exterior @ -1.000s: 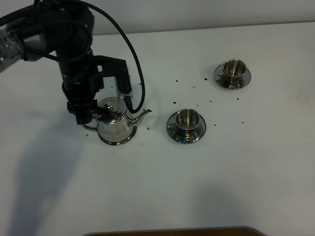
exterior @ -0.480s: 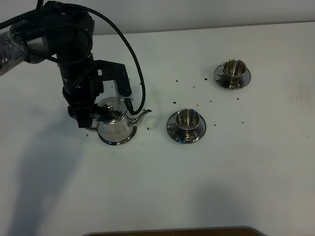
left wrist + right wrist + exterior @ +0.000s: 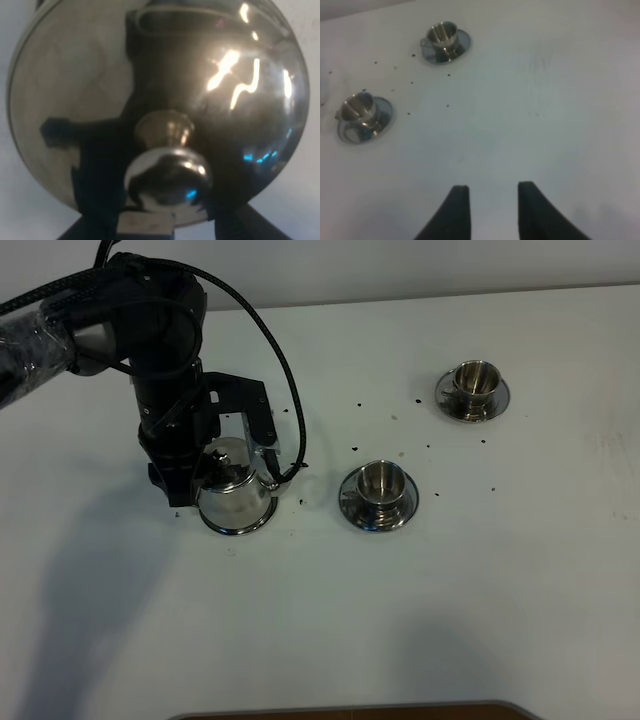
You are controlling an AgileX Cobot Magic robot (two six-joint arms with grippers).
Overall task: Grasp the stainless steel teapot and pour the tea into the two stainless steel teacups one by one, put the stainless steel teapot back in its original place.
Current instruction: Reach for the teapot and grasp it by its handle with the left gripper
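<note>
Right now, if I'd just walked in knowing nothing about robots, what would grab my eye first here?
Probably the big black arm on the left of the table, bent low over the shiny stainless steel teapot, with its left end effector right at the pot. Next, the two small stainless steel teacups on saucers: one just right of the teapot's spout, the other farther back to the right. Dark specks dot the white table between them.

One camera looks down from high up. The left wrist camera sits very close to the teapot (image 3: 160, 100). The right wrist one looks across the table (image 3: 530, 125) at both teacups (image 3: 442, 35), which the high camera sees too.
</note>
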